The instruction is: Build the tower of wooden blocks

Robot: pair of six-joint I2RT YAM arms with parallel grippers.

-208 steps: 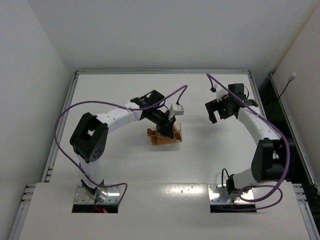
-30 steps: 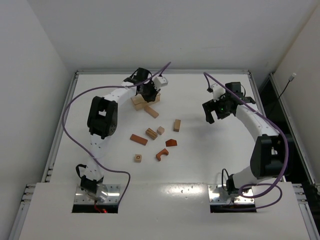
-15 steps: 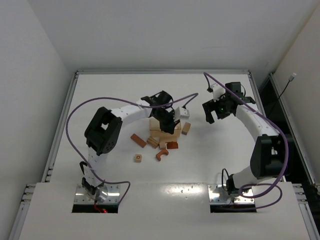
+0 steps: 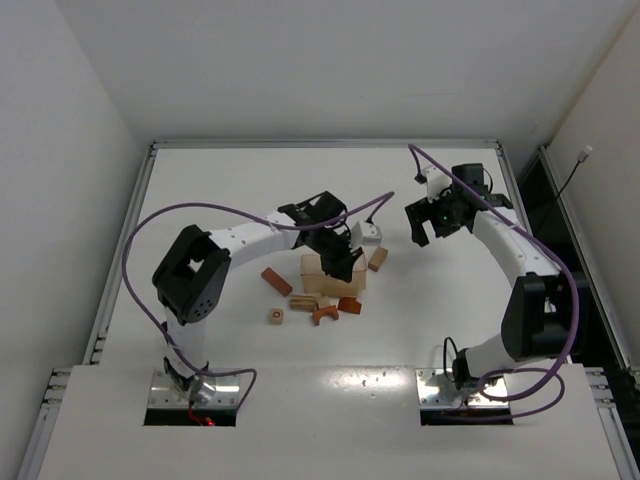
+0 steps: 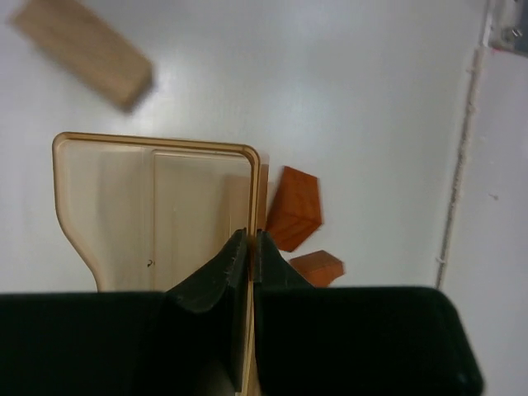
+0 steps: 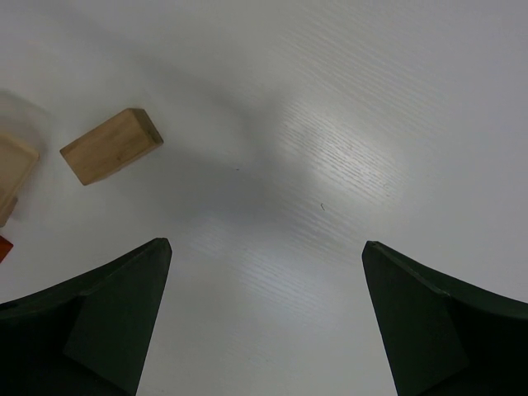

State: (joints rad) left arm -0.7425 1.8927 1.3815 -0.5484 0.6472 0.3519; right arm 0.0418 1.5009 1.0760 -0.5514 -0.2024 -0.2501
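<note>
Small wooden blocks lie loose on the white table, none on top of another: a reddish bar (image 4: pixel 277 280), a striped tan block (image 4: pixel 303 300), a reddish arch (image 4: pixel 325 314), a reddish wedge (image 4: pixel 349 305), a small cube (image 4: pixel 276 316) and a tan block (image 4: pixel 377 259). My left gripper (image 4: pixel 337 256) is shut on the thin wall of the pale wooden box (image 4: pixel 328 280), whose inside (image 5: pixel 148 206) shows empty; the fingers (image 5: pixel 235 260) pinch the rim, with two reddish blocks (image 5: pixel 293 208) just beside it. My right gripper (image 4: pixel 430 228) hangs open and empty to the right of the tan block (image 6: pixel 111 145).
The table's raised rim (image 4: pixel 325 144) runs along the far side and a dark gap (image 4: pixel 545 200) lies past the right edge. Purple cables loop over both arms. Bare white table (image 6: pixel 330 165) lies under the right gripper.
The left gripper has carried the wooden box from the far side of the table back to the middle, in among the scattered blocks. The right arm has barely moved.
</note>
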